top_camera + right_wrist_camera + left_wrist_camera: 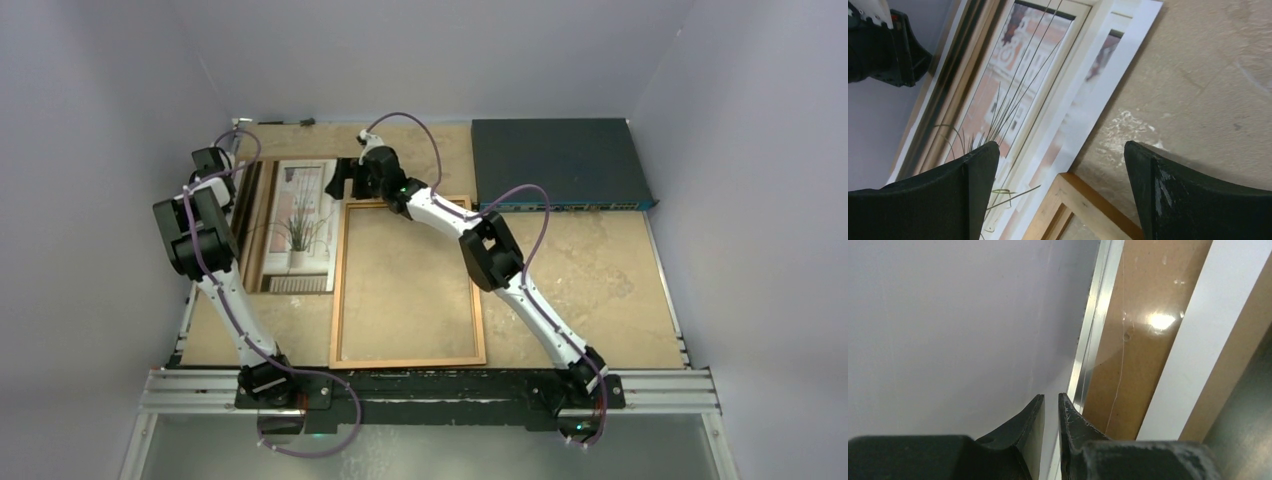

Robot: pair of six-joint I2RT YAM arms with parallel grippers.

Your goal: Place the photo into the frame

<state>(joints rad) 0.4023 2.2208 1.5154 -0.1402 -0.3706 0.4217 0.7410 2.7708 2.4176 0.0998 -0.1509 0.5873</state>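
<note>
Frame [408, 284] nearest – photo [298, 227] just left of wide-open R hand [345, 178].

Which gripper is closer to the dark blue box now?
The right gripper. It hovers at the frame's far left corner, left of the dark blue box. The left gripper is farther left, beyond the photo.

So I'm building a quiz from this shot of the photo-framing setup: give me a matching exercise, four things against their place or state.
Things:
1. photo
2. frame
3. dark blue flat box
4. right gripper

Places or states:
A. flat at the table's far right corner
B. jaws wide apart above the frame's far left corner
C. lying face up at the table's left side
D. glass pane bare, table showing through

Pairs: 1-C, 2-D, 3-A, 4-B
</note>
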